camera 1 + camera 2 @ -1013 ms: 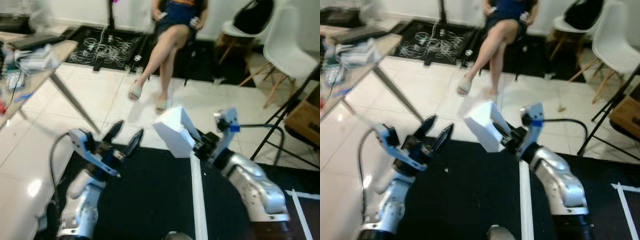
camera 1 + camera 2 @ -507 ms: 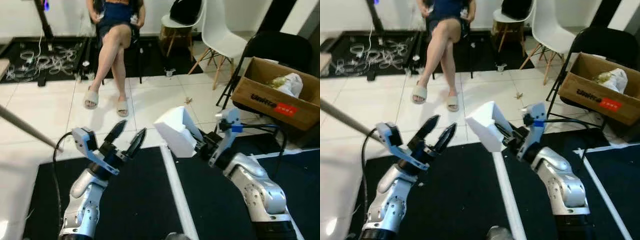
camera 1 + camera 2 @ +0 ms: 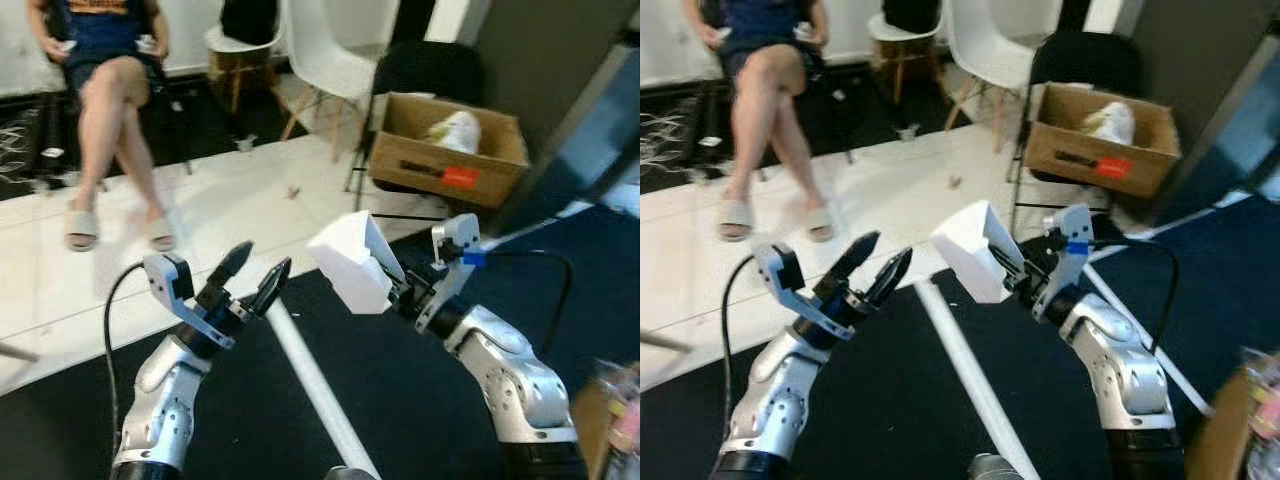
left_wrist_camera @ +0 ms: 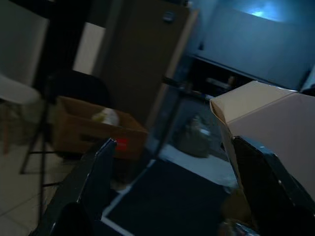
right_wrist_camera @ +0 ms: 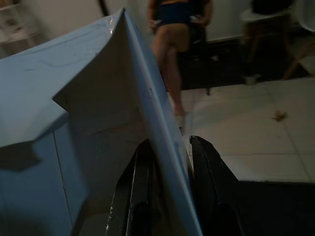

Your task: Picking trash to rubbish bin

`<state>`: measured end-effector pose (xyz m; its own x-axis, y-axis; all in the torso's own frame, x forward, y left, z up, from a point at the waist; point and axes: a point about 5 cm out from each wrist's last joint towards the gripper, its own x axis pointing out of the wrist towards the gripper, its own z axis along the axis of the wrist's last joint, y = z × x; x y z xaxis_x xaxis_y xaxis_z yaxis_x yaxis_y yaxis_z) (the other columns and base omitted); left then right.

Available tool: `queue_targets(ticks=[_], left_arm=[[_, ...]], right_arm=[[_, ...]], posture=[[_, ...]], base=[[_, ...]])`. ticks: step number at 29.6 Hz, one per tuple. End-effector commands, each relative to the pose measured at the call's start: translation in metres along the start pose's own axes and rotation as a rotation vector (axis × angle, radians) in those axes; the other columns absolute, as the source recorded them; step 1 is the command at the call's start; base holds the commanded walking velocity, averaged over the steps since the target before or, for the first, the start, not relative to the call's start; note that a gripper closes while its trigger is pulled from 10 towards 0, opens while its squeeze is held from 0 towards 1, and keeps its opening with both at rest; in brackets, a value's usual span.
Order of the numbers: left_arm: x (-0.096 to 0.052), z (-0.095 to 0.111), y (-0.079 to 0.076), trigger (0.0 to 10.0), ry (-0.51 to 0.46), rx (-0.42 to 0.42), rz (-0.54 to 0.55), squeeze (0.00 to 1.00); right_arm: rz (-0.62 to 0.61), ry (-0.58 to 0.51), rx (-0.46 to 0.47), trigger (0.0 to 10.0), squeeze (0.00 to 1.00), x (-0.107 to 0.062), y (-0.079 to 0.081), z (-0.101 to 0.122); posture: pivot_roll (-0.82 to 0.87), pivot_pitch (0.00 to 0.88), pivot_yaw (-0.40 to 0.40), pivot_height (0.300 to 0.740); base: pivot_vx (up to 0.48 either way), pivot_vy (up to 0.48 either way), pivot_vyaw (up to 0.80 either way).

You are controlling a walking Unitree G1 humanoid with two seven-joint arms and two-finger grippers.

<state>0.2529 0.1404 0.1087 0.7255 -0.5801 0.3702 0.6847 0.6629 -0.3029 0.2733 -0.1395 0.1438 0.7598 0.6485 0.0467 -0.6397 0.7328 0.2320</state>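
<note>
My right gripper point(image 3: 400, 291) is shut on a white cardboard box point(image 3: 352, 262), holding it up in front of me; the right wrist view has the box's flap point(image 5: 147, 123) pinched between the two black fingers point(image 5: 206, 167). My left gripper point(image 3: 252, 279) is raised at the left, open and holding nothing. A brown cardboard box point(image 3: 446, 150) with crumpled trash in it rests on a black folding chair at the back right; it also appears in the left wrist view as the brown box point(image 4: 96, 130).
A person point(image 3: 105, 90) sits at the back left with crossed legs. White chairs point(image 3: 320, 60) stand behind. A white line point(image 3: 310, 385) crosses the black mat on the tiled floor. A dark wall point(image 3: 560, 90) rises at the right.
The camera has swung to the right: the person slid left and the brown box on the chair came nearer the middle. Both grippers keep their pose, the right still holding the white box.
</note>
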Motion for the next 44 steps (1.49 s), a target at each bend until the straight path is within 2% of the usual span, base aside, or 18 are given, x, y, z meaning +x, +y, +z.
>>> queue_targets(ticks=[1,9,11,12,13,14,15,21,32,39,44], left_arm=[[-0.002,-0.003,0.001,10.0,0.005,-0.01,0.001,0.0],[-0.003,-0.007,-0.001,10.0,0.017,-0.047,-0.048,0.0],[-0.004,-0.008,-0.005,10.0,0.027,-0.091,-0.1,0.0],[-0.006,-0.008,-0.008,10.0,0.027,-0.131,-0.132,0.0],[-0.008,-0.008,-0.013,10.0,0.026,-0.206,-0.183,0.0],[-0.009,-0.008,-0.015,10.0,0.028,-0.228,-0.197,0.0],[-0.009,-0.008,-0.015,10.0,0.028,-0.228,-0.197,0.0],[-0.014,-0.008,-0.019,10.0,0.007,-0.362,-0.214,0.0],[-0.017,-0.007,-0.019,10.0,0.003,-0.435,-0.19,0.0],[-0.018,-0.004,-0.018,10.0,-0.009,-0.381,-0.197,0.0],[-0.018,-0.003,-0.019,10.0,-0.014,-0.384,-0.203,0.0]], right_arm=[[0.001,0.0,0.006,10.0,0.0,-0.001,0.0,-0.001],[0.002,0.004,0.004,10.0,0.0,-0.002,-0.001,-0.002],[0.002,0.005,0.002,10.0,0.0,-0.002,-0.001,-0.002],[0.002,0.005,0.002,10.0,0.0,-0.002,-0.001,-0.002],[0.003,0.006,0.002,10.0,0.0,-0.002,-0.001,-0.002],[0.003,0.006,0.001,10.0,0.0,-0.002,-0.001,-0.002],[0.003,0.006,0.001,10.0,0.0,-0.002,-0.001,-0.002],[-0.001,0.005,0.003,10.0,0.0,-0.002,-0.002,-0.003],[0.0,0.005,-0.01,10.0,0.0,-0.003,-0.003,-0.003],[0.002,0.005,-0.03,10.0,0.0,-0.002,-0.003,-0.001],[0.001,0.006,-0.033,10.0,0.0,-0.001,-0.003,-0.001]], posture=[[-0.02,0.0,-0.03,0.74],[-0.02,0.0,-0.037,0.74],[-0.02,0.0,-0.037,0.74],[-0.02,0.0,-0.037,0.74],[-0.02,0.0,-0.037,0.74],[-0.02,0.0,-0.037,0.74],[-0.02,0.0,-0.037,0.74],[-0.02,0.0,-0.039,0.74],[-0.02,0.0,-0.039,0.74],[-0.01,0.0,-0.037,0.74],[-0.01,0.0,-0.036,0.74]], base=[[0.0,0.0,-0.8],[0.0,0.0,-0.8],[0.0,0.0,-0.8],[0.0,0.0,-0.8],[0.0,0.0,-0.8],[0.0,0.0,-0.8],[0.0,0.0,-0.8],[0.0,0.0,-0.67],[0.0,0.0,0.0],[0.0,0.0,0.0],[0.362,0.0,0.0]])
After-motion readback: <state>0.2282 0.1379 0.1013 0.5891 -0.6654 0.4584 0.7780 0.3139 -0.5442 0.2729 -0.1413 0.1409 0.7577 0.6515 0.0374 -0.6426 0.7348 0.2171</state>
